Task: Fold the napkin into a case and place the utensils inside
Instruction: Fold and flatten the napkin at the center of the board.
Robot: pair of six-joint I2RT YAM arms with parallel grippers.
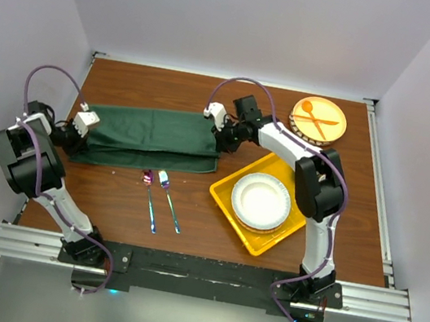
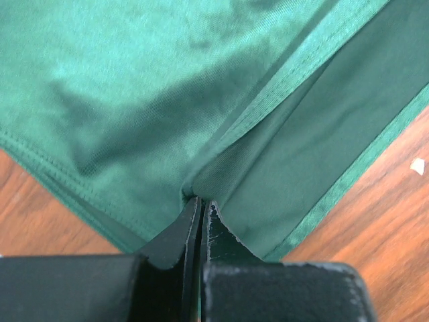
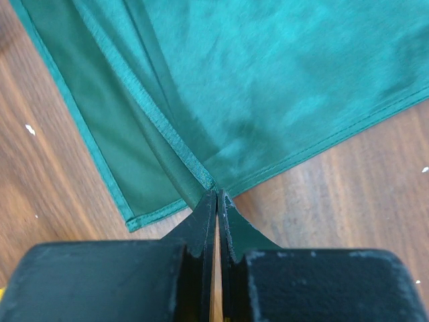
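The dark green napkin (image 1: 153,138) lies folded into a long band across the table's left half. My left gripper (image 1: 73,137) is shut on the napkin's left end; in the left wrist view the cloth (image 2: 201,100) is pinched at the fingertips (image 2: 201,201). My right gripper (image 1: 221,136) is shut on the napkin's right end; in the right wrist view the folded hem (image 3: 194,164) runs into the closed tips (image 3: 218,194). The iridescent metal spoon (image 1: 149,198) and fork (image 1: 169,200) lie side by side in front of the napkin.
A yellow tray (image 1: 227,189) holds a stack of white plates (image 1: 260,201) at centre right. An orange plate (image 1: 331,110) with an orange spoon and fork sits at the back right. Bare wooden table (image 1: 104,184) lies in front of the napkin.
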